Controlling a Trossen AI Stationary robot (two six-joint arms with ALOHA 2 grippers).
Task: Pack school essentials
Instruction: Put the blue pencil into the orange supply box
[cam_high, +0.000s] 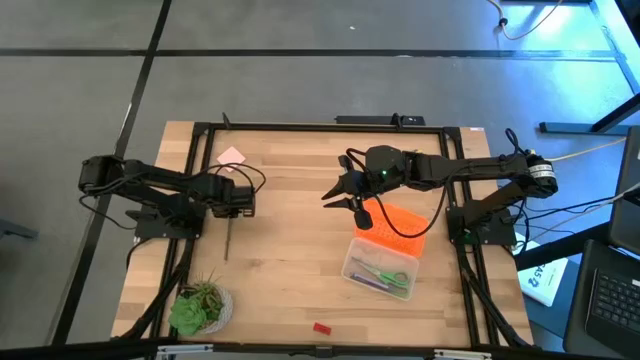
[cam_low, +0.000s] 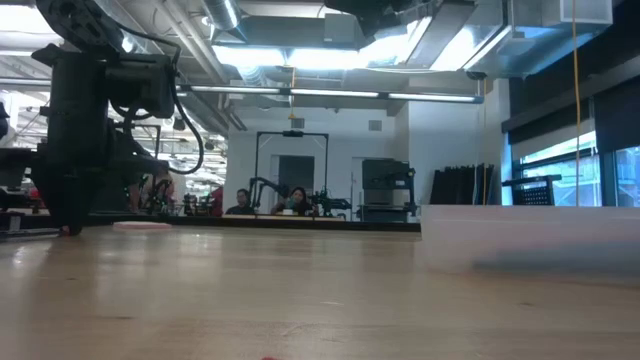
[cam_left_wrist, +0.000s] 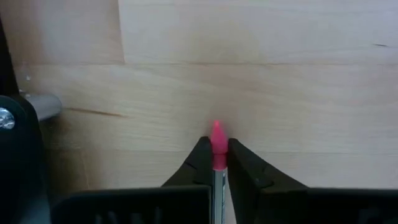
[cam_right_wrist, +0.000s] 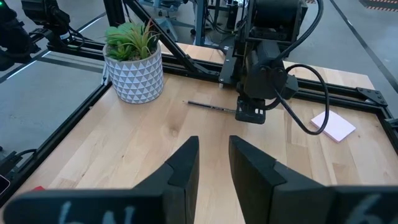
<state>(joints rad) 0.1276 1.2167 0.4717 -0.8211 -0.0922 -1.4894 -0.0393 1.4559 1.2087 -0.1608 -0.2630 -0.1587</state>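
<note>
My left gripper (cam_high: 238, 208) points down at the table's left middle, shut on a thin dark pencil (cam_high: 229, 238) with a pink eraser tip (cam_left_wrist: 217, 138). The pencil lies flat on the wood. My right gripper (cam_right_wrist: 214, 163) hovers open and holds nothing, high above the table's middle (cam_high: 338, 194). A pink note pad (cam_high: 232, 156) lies flat at the far left. A small red eraser (cam_high: 321, 327) lies near the front edge. A clear box (cam_high: 381, 268) holds green-handled scissors (cam_high: 388, 272) and a purple pen (cam_high: 372, 286). My left gripper pinches the pencil near its eraser end (cam_left_wrist: 218, 163) between its two fingers (cam_left_wrist: 199, 163), one on each side of the shaft. The fingers come from above, pointing down. The pink tip sticks out just past them, and the pencil lies on the table (cam_right_wrist: 210, 107).
An orange perforated lid (cam_high: 402, 222) rests beside the clear box on its far side, under my right arm. A potted plant (cam_high: 200, 305) stands at the near left corner. A black frame (cam_high: 300, 127) runs around the table. Bare wood lies in the middle.
</note>
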